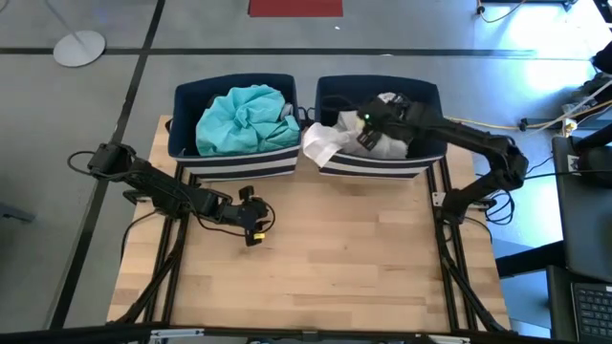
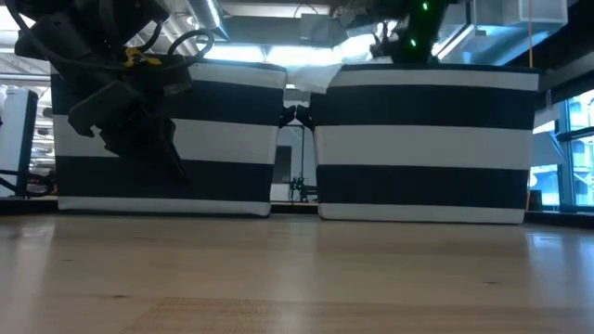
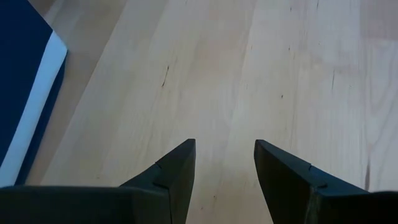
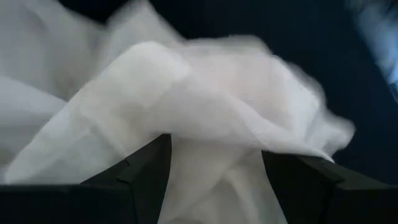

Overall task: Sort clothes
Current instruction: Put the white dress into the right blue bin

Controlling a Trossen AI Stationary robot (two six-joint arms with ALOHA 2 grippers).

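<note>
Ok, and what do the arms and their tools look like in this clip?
Both arms are dark, near black, built of slim jointed segments. The left tool carries yellow markings and a looped black cable, also seen in the low view. The right tool shows a small green light. In the wrist views each tool ends in two dark, wedge-shaped fingers tapering to blunt tips. No sleeves or lettering can be made out.

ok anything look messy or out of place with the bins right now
One thing: the white garment in the right bin spills over its left rim, hanging toward the gap between the bins. The right gripper is over that bin, at the cloth. The teal garment sits inside the left bin.
</note>
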